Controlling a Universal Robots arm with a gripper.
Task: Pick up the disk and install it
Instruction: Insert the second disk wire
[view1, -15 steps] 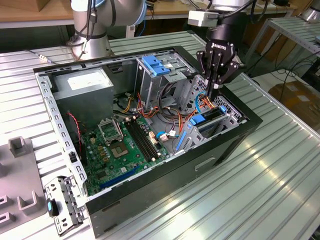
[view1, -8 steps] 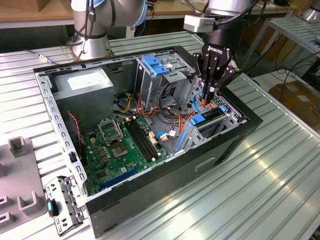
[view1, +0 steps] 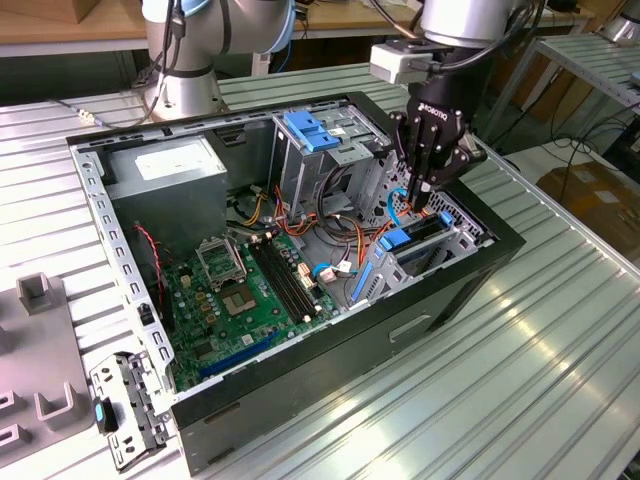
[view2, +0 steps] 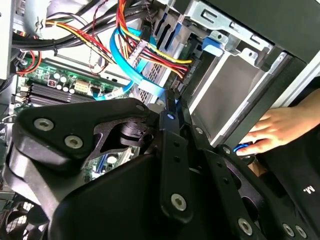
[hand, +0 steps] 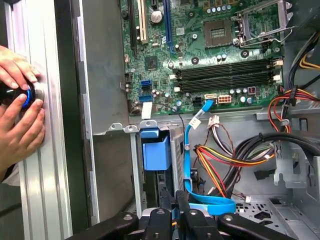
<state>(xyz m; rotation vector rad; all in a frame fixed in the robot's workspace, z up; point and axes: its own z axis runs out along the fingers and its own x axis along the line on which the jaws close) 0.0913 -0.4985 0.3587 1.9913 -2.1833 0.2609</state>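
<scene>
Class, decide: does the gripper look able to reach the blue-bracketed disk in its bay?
Probably yes: the gripper hangs right above the disk, the case lies open, and only the light-blue cable in its fingers might snag.

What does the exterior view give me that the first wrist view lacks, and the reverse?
The exterior view adds the grey power-supply box with a white sticker, and a loose metal bracket lying on the table outside the case. The first wrist view adds a person's hands on a blue button beside the case. Both share the motherboard, the blue cable and the pincer over the drive bay's blue bracket.
</scene>
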